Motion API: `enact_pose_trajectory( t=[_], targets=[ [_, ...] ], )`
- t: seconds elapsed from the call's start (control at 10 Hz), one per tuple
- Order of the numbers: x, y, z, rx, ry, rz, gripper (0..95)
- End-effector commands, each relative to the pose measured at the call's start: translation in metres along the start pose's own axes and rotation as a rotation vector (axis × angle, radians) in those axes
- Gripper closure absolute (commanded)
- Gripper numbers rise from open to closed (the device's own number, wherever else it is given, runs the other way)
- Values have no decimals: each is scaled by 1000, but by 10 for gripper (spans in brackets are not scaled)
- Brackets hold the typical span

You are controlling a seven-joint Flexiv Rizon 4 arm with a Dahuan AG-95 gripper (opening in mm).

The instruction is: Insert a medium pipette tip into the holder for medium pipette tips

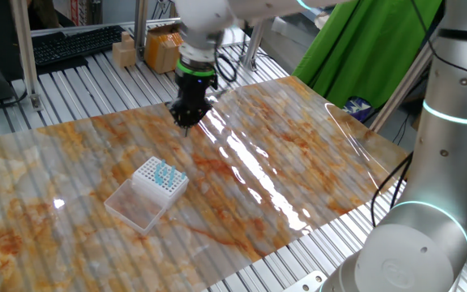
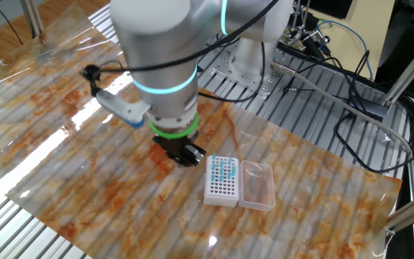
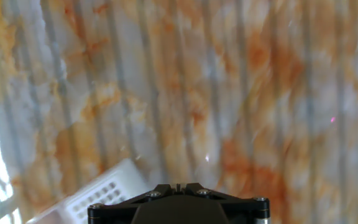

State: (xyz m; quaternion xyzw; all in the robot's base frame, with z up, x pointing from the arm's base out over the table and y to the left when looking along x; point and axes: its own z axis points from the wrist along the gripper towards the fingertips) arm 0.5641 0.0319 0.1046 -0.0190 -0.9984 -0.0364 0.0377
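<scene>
Nearby, the holder for medium pipette tips [image 1: 159, 182] stands unobstructed.

No legible text, label or number, perhaps from blur.

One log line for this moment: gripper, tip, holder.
gripper: shut, above the mat, short of holder | tip: not visible | holder: lid open, blue tips scattered across one half

Hand view blurred; the white gridded plastic tip holder [image 3: 101, 194] is cut by the bottom edge. Black two-finger gripper [image 1: 186, 123]: any tiny tip there too small to tell.
</scene>
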Motion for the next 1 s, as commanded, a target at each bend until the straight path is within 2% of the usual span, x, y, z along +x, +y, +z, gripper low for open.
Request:
enact_pose_trajectory(
  t=[0.1,0.4,0.5,1.0],
  targets=[
    [-8,-14,5,2,-67,-63,950],
    [-9,-25,9,24,-127,-110,950],
    [-10,-30,12,27,-136,-131,950],
    [-12,-32,17,30,-136,-169,950]
  ],
)
